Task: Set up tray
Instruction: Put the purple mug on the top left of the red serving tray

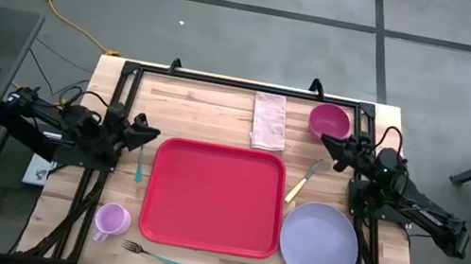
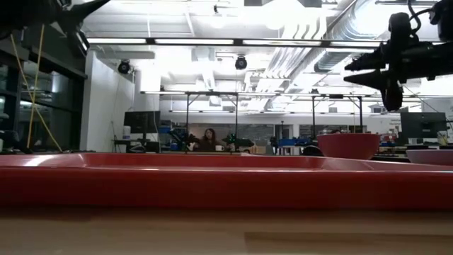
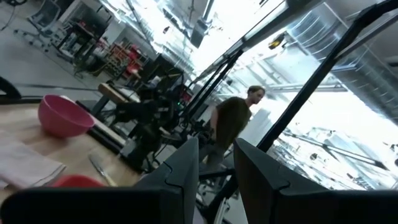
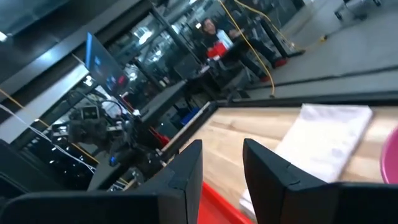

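- Tray lay flat at mid-table, long side across, nothing on it; in low view its red rim filled the foreground.
- Left gripper hung above the table just off the tray's upper-left corner, pointing twd the tray — fingers apart w/ a narrow gap, nothing between them.
- Right gripper hung near the tray's upper-right corner, beside the bowl, pointing left; fingers also stood apart, empty.
- Teal spoon lay just left of the tray, under the left gripper.
- Pink mug sat nr the tray's lower-left corner; fork w/ teal handle lay below the tray edge.
- Knife lay tilted above the plate, just right of the tray.
- Lavender plate sat at the tray's lower-right, close to its rim — can't tell if touching.
- Napkin lay above the tray's top edge, bowl to its right.
- A person showed in the room behind the table.
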